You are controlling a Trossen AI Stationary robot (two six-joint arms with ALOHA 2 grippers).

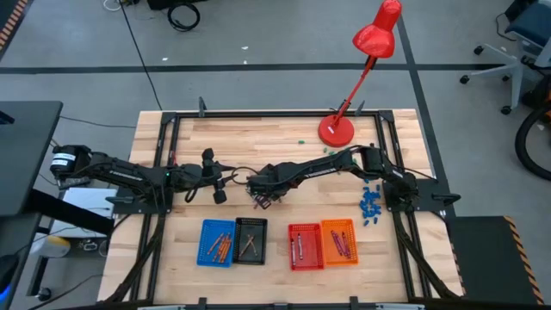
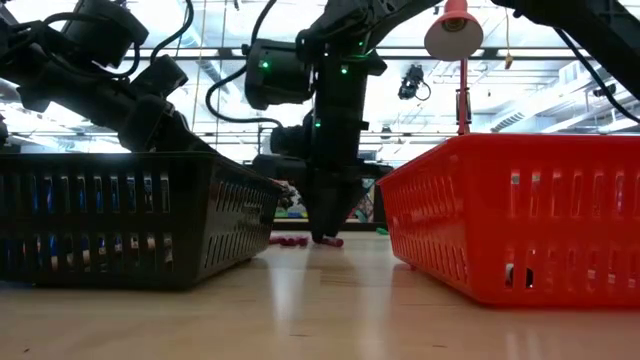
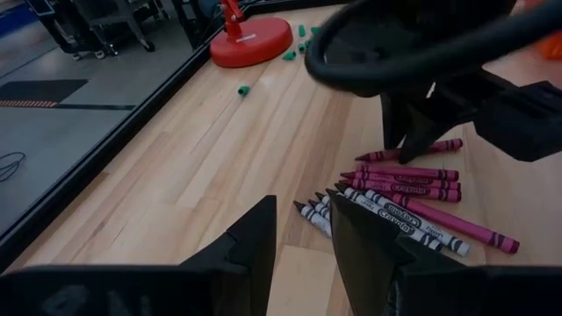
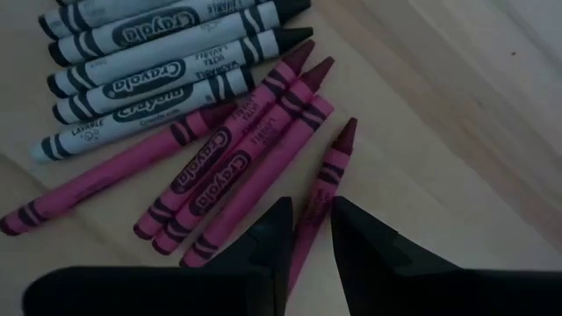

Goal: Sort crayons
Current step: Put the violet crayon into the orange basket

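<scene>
A: Which step is the robot doing now?

B: It looks like the picking step. The right gripper (image 4: 306,230) stands low over the loose crayons (image 1: 263,200) that lie on the table (image 1: 258,138) near the middle, behind the four baskets. Its fingers are narrow, and one magenta crayon (image 4: 323,204) lies between the tips. It is not clear if the crayon is already pinched.

A: And the left gripper (image 3: 303,241)?

B: It waits just beside the pile, near the white crayons (image 3: 386,213). The fingers are a little apart and hold nothing.

A: What does the next move need?

B: Probably the right fingers must close on this one magenta crayon without catching its neighbours, which lie very near. Then it must be lifted and carried to the orange basket (image 1: 338,241), where similar crayons seem to lie already.
</scene>
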